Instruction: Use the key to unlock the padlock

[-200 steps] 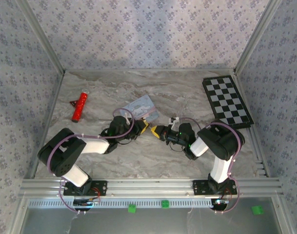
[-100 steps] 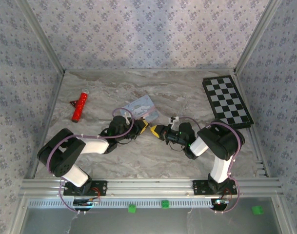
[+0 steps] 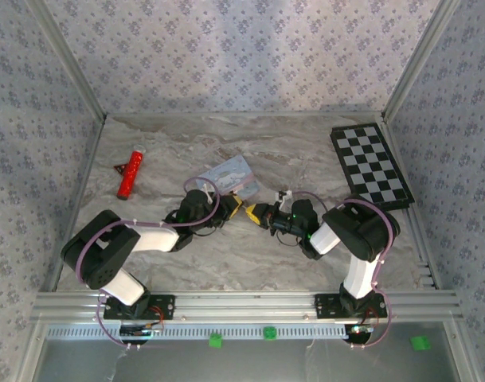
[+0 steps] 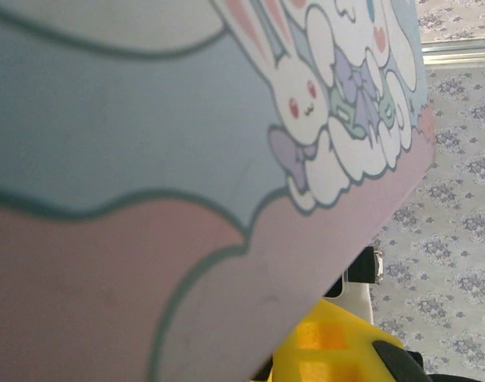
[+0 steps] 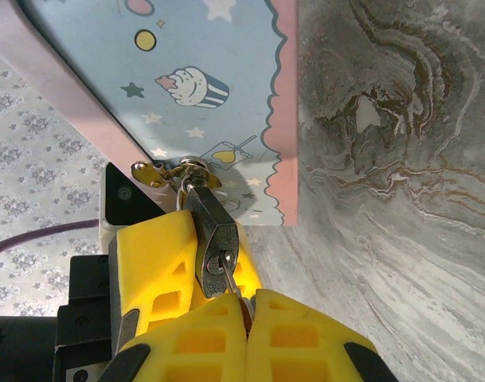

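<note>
Biggest thing here is the marbled worktop [image 3: 250, 255], and I'll place everything else off the pale blue tin [image 3: 230, 177] sitting roughly mid-worktop. Well off to the tin's right there's a black-and-white checkerboard [image 3: 371, 167], lying flat by the side wall. Well off to the tin's left is a red tube-shaped thing [image 3: 131, 173], and I can't make out what it is.

The tin itself is pale blue with a pink scalloped border. It has cupcakes and stars on one face and a white bunny print on the face that the left wrist camera sees from very close.

Both arms reach in to the tin's near edge. The left gripper [image 3: 232, 208] is just beside the tin's near corner. From the right wrist view, one of its yellow fingers [image 5: 150, 259] lies right against the padlock's side. The other finger is hidden, so I can't tell if it's actually clamped or not. The right gripper [image 5: 248, 306] sits just beyond that, away from the tin, with its fingers pressed together on the key.

The padlock [image 5: 214, 239] is small, dark metal, and hangs by its shackle from the brass hasp [image 5: 174, 171] on the tin's edge. The key [image 5: 230, 280] is in the padlock's keyhole, at the end farthest from the tin.
</note>
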Robot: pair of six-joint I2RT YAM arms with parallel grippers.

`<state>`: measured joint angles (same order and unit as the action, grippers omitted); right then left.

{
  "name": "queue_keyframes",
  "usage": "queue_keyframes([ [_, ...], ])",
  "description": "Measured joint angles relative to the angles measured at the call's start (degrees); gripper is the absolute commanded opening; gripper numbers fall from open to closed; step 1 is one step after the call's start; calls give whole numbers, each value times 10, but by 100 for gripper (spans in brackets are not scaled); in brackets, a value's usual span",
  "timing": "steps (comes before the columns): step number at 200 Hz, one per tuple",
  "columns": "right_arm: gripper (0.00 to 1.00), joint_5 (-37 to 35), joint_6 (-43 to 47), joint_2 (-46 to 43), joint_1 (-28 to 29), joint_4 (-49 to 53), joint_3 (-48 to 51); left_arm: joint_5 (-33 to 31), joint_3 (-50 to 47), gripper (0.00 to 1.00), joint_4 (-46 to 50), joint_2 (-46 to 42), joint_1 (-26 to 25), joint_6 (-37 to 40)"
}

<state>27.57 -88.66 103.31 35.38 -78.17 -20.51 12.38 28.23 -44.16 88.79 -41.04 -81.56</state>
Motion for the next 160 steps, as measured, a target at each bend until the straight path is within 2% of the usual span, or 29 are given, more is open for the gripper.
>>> queue_keyframes([
  [57,0,-31,-31,0,15,0,0,-7,0,8,2,0,0,0],
  [160,0,-20,-33,0,5,0,-10,-15,12,7,6,1,0,0],
])
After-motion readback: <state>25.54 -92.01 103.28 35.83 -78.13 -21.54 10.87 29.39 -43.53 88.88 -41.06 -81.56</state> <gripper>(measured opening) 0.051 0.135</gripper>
